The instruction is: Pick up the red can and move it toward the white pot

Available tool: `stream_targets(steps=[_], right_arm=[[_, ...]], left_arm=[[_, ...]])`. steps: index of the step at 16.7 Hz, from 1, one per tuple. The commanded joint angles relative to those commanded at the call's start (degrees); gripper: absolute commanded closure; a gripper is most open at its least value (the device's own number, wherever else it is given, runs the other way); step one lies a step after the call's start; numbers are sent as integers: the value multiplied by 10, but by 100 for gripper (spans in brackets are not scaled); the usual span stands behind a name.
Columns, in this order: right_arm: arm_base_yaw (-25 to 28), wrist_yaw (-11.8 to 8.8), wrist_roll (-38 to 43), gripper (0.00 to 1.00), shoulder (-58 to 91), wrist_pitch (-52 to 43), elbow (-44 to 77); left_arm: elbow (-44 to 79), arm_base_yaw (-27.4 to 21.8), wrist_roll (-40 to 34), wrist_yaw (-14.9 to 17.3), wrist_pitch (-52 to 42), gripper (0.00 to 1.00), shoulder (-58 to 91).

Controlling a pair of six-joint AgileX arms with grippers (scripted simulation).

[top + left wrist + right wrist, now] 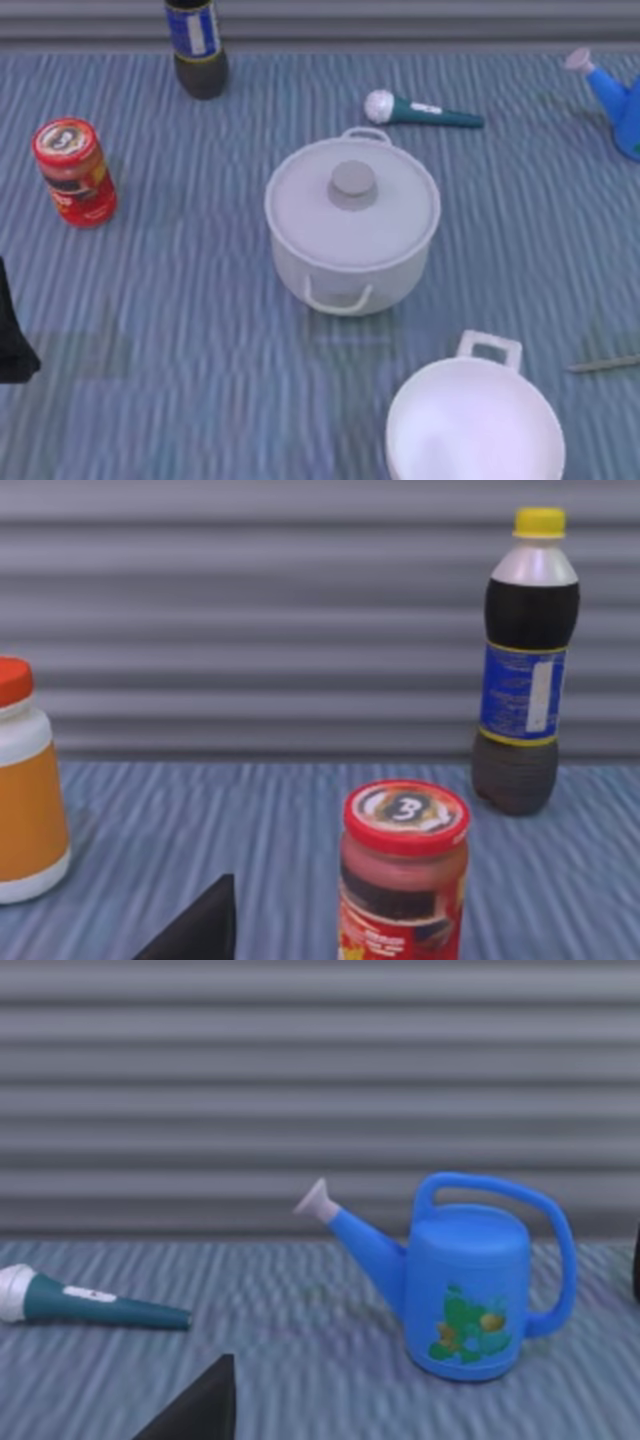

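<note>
The red can [74,172] stands upright at the table's left, with a dark label band and a red top; the left wrist view shows the red can [405,875] close ahead. The white pot [352,228] with its lid, grey knob and loop handles sits mid-table, well to the right of the can. My left gripper [14,340] is at the left edge, nearer the front than the can and apart from it. Only one dark finger [205,930] shows, with nothing against it. My right gripper is out of the top view; one finger [205,1410] shows over bare table.
A dark bottle [198,45] with a blue label stands behind the can. A teal microphone [420,110] lies behind the pot. A blue watering can [620,105] is at the far right. A plain white vessel [475,425] sits front right. An orange jar [25,780] stands beside the can.
</note>
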Motion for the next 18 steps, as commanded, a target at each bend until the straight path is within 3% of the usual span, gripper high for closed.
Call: stream_targets(steps=[4, 9, 13, 18], right_arm=[[0, 0, 0, 0, 0, 0, 0], [0, 0, 0, 0, 0, 0, 0], [0, 0, 0, 0, 0, 0, 0], [0, 0, 0, 0, 0, 0, 0]], left_arm=[[11, -3, 3, 2, -16, 0, 15], [114, -18, 28, 14, -136, 0, 147], [282, -31, 62, 22, -267, 0, 321], [580, -41, 116, 26, -424, 0, 580]])
